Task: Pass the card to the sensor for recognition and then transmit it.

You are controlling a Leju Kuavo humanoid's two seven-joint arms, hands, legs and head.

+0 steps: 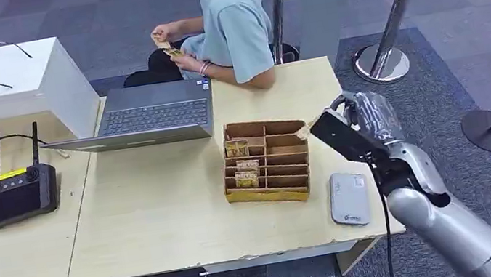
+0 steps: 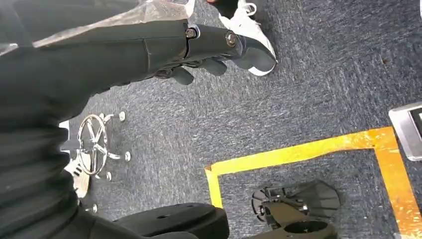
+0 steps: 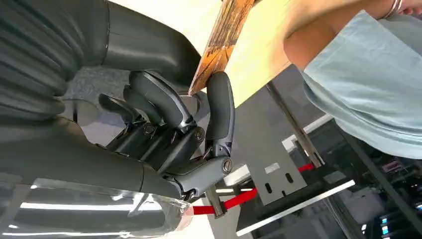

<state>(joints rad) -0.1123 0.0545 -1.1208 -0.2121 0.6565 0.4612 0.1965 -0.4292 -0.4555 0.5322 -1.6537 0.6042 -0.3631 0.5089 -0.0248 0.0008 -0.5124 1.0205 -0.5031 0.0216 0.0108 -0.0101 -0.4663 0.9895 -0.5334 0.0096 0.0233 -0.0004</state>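
The right hand (image 1: 365,124) is raised above the right end of the table (image 1: 152,218), just beside the wooden card box (image 1: 266,161). It pinches a card (image 3: 221,37) between the thumb and a dark finger (image 3: 220,107); the right wrist view shows the card standing out from the fingers, its long axis pointing away from the hand.

The sensor (image 1: 349,199) (the flat grey pad near the front edge of the table) lies below the hand and nearer to the robot's body. So I judge the coming move goes down and back toward the robot, with the card's flat face turned toward the pad.

The right hand is much the nearer one. The left hand (image 2: 214,50) hangs low over the carpet with curled fingers and holds nothing.
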